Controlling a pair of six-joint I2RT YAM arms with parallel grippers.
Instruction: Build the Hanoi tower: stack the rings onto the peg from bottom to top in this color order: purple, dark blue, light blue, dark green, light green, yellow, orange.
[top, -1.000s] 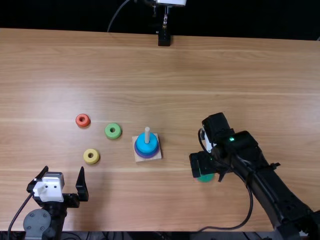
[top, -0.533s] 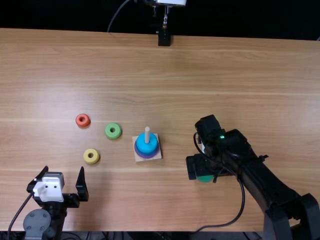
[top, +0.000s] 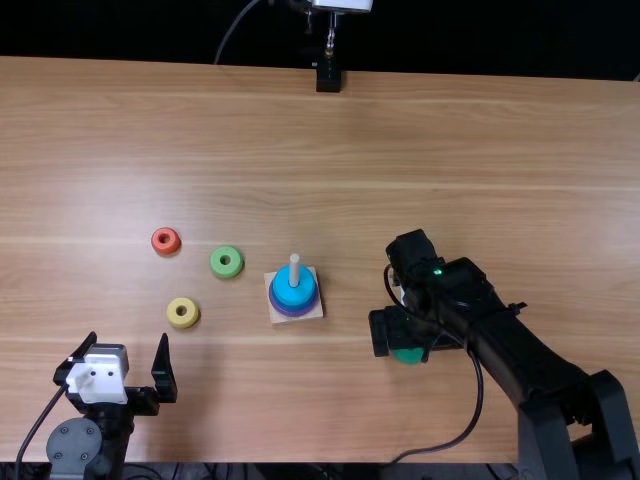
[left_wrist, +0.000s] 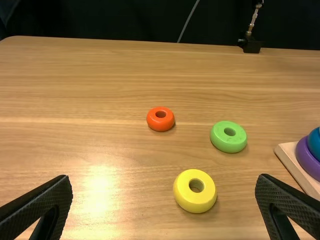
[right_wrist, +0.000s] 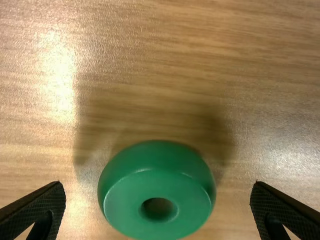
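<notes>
The right pincer (right_wrist: 158, 185) is spread wide about the dark green ring (right_wrist: 157, 186), clear of its wall, presumably so it can squeeze those smooth, rounded flanks and leave the hole free for the peg (top: 294, 271). That ring lies right of middle, toward the counter's (top: 480, 150) near edge. The pale, square wooden base (top: 317, 310) carries the purple ring (left_wrist: 306, 157) with blue (top: 292, 292) above, so dark green looks due next. By the near left corner, the left pincer (left_wrist: 164, 179) gapes empty, its pads cross-hatched (patient thing!). The yellow (top: 183, 313), light green (top: 226, 262) and orange (top: 166, 241) rings lie leftward, handy, I'd guess, for that arm.
</notes>
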